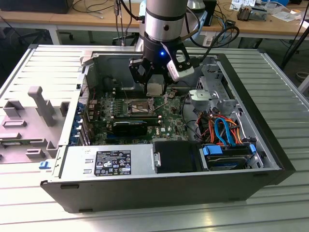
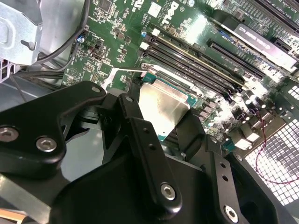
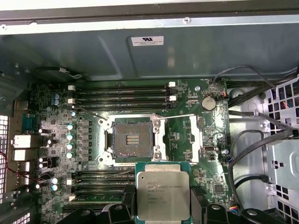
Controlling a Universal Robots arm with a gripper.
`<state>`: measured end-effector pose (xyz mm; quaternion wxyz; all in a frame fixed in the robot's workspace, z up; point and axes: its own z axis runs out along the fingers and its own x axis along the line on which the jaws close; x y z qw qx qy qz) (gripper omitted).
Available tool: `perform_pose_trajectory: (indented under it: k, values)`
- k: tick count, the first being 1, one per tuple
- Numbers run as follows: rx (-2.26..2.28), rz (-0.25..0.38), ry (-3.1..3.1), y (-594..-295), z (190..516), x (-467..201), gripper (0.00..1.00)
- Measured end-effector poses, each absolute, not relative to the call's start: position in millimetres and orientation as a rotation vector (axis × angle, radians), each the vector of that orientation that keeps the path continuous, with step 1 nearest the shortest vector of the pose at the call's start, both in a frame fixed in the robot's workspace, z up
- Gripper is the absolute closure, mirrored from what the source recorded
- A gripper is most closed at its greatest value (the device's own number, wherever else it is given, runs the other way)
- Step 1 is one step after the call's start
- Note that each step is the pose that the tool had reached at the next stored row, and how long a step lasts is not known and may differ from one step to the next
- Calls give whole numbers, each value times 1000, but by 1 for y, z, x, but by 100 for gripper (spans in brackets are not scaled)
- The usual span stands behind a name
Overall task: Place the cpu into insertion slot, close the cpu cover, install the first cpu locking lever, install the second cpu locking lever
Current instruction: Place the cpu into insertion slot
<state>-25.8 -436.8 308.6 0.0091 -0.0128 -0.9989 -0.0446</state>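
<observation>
— Where is the small, flat, square silver-grey cpu [image 3: 162, 196] seen?
— It is clamped in the black hand [image 1: 155, 88] and held above the green circuit board [image 3: 184, 105], near the square, dark-centred, silver-rimmed insertion slot [image 3: 133, 140].
— And the thin silver cpu cover [image 3: 198, 137]?
— It is seen open, just beside the uncovered slot.

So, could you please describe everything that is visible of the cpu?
The cpu is a small flat square chip with a dull silver-grey metal top that bears dark print, and a thin green edge around it. The gripper holds it by two opposite sides, roughly flat with the metal top up, above the green board. It is apart from the open insertion slot, not in it.
</observation>
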Motion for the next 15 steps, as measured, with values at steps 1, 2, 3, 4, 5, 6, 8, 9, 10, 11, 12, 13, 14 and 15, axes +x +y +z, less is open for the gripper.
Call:
perform_pose_trajectory:
  k: [1,2,3,4,5,6,8,9,10,11,12,13,14,15]
  values:
    - [-40,-139,-3120,-437,308,-26,45]
    - [-40,-139,-3120,-437,308,-26,45]
    - [-40,-139,-3120,-437,308,-26,45]
    - [-40,-139,-3120,-437,308,-26,45]
    - [-40,-139,-3120,-437,308,-26,45]
    - [-40,-139,-3120,-437,307,-26,45]
    - [-40,-139,-3120,-438,306,-26,45]
    - [-40,-139,-3120,-438,306,-26,45]
    - [-40,-139,-3120,-438,306,-26,45]
    - [-40,-139,-3120,-438,306,-26,45]
    - [-40,-139,-3120,-438,305,-26,45]
    - [-40,-139,-3120,-438,305,-26,45]
    - [-40,-139,-3120,-438,305,-26,45]
    - [-40,-139,-3120,-438,305,-26,45]
